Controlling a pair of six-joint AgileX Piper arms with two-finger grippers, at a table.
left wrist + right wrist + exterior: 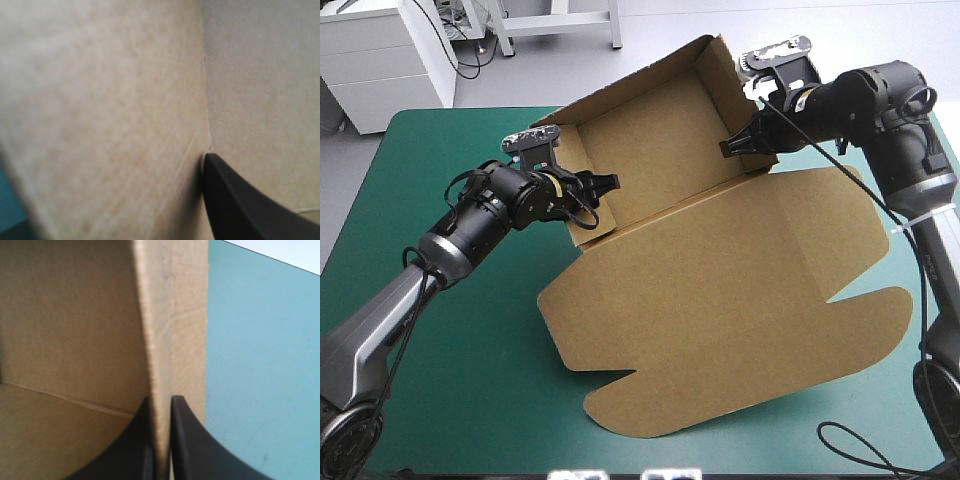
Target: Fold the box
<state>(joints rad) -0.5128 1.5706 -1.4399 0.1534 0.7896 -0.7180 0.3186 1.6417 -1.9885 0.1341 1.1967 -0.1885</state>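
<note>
Teal-green cover (470, 400) lies bare and wide at the table's left and near-left. Only a narrow strip is free to the right of the box (720, 300) and along the near edge.

The box sits right of the middle, reaching from the far edge almost to the near one. Its far part is a tray (660, 140) with walls raised. Its lid (740, 330) hangs tilted toward the near side, with the flaps spread.

The left gripper (605, 185) is at the tray's left wall and the right gripper (735, 145) is at its right wall. The two are well apart, with the tray's floor between them.

From above, the right gripper's hold is hard to read. Its own view shows both black fingers (190, 440) all but closed, pinching the upright right wall (170, 315). The tray's inside is on one side and bare cover (260, 365) on the other.

The left wrist view is almost all brown board (100, 100) close against the camera, with a sliver of cover (10, 200) at one corner. Board hides too much of that gripper, so I cannot tell whether it grips.

Both arms reach in over bare cover with nothing in their way.
</note>
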